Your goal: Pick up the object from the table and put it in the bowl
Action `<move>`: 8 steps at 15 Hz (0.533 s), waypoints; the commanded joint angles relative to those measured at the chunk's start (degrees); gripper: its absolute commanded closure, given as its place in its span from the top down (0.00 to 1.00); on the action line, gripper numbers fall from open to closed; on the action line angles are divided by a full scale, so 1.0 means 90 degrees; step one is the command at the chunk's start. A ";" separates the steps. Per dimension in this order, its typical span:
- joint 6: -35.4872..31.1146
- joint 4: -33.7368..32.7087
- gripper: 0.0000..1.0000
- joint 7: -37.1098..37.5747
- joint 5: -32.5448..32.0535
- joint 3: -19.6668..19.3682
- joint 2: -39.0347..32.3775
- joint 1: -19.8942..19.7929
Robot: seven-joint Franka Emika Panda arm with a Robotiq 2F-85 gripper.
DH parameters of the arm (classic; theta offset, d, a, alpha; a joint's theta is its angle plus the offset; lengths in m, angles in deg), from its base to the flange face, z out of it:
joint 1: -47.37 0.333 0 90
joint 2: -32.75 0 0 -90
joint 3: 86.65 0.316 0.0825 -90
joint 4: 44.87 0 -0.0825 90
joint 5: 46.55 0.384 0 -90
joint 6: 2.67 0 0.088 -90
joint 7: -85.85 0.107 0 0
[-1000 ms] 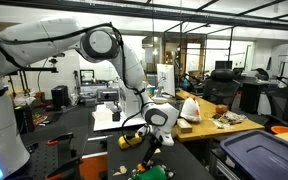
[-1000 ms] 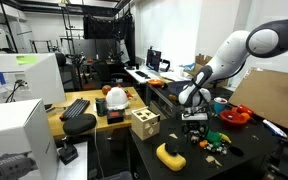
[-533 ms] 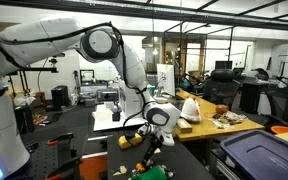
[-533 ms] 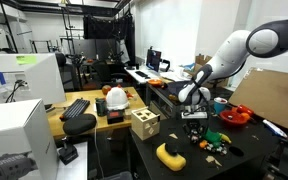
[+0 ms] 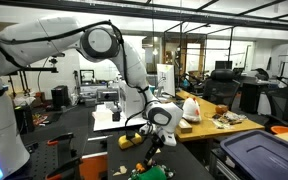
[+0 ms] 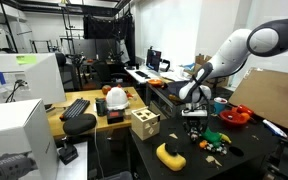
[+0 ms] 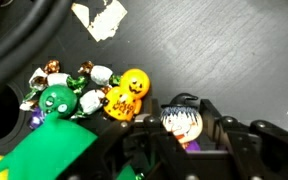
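A small witch figure (image 7: 183, 118) with a black hat, grey hair and purple collar sits on the dark table between my black fingers (image 7: 231, 140). My gripper (image 7: 188, 140) is shut on it, low over the table in both exterior views (image 5: 152, 143) (image 6: 194, 118). A red-orange bowl (image 6: 238, 115) stands on the table a little beyond the gripper. In the wrist view the bowl is out of sight.
Beside the witch lie orange pumpkin toys (image 7: 127, 94), a green head toy (image 7: 56, 100), wrapped sweets (image 7: 96, 76) and a curved green toy (image 7: 46, 152). On the same table are a yellow object (image 6: 171, 155) and a wooden box (image 6: 144, 123). A blue bin (image 5: 259, 155) stands near.
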 commanded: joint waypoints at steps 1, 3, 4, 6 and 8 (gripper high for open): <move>-0.0130 0.0419 0.19 -0.0254 0.0314 0.0162 0.0447 -0.0273; -0.0110 0.0498 0.19 -0.0482 0.0575 0.0286 0.0578 -0.0521; -0.0141 0.0557 0.19 -0.0587 0.0739 0.0339 0.0652 -0.0643; -0.0095 0.0607 0.19 -0.0782 0.1061 0.0415 0.0762 -0.0888; -0.0092 0.0659 0.19 -0.0876 0.1402 0.0459 0.0860 -0.1127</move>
